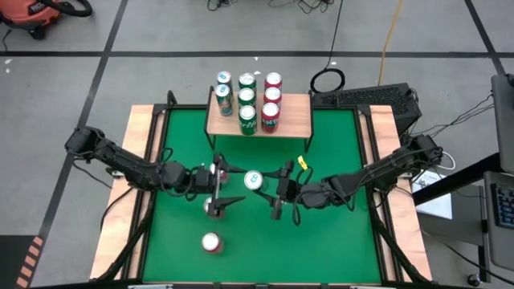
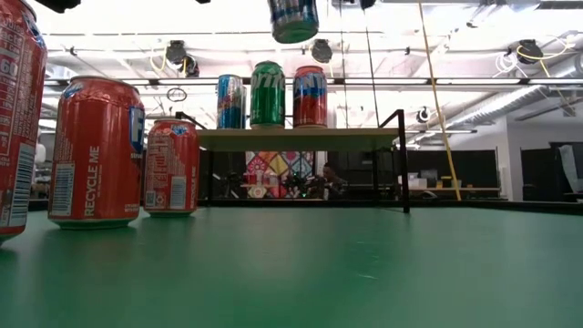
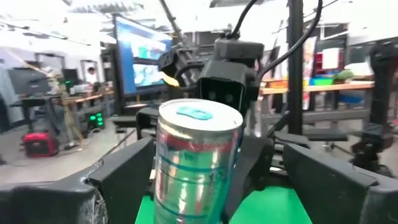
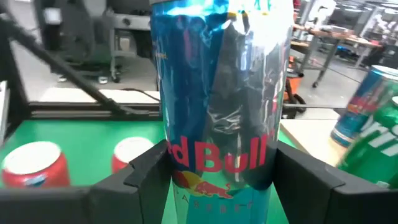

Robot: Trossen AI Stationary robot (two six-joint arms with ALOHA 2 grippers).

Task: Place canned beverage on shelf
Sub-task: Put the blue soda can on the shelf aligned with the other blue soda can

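A green-topped table (image 1: 337,233) with a pale wooden border stands on a grey floor crossed by dark lines (image 1: 241,54). A red shop vacuum (image 1: 36,12) sits far left, a black keyboard (image 1: 377,98) far right.

Held can (image 2: 293,20) top cut off; leftmost red can (image 2: 16,118) cropped

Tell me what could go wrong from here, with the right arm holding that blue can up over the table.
The shelf already carries eight cans crowded toward one end, so the blue can in the right gripper could knock a neighbour over unless it goes to the bare end. The left gripper hangs open close beside it, so the arms might clash. The can is raised well off the table; a slip would drop it.
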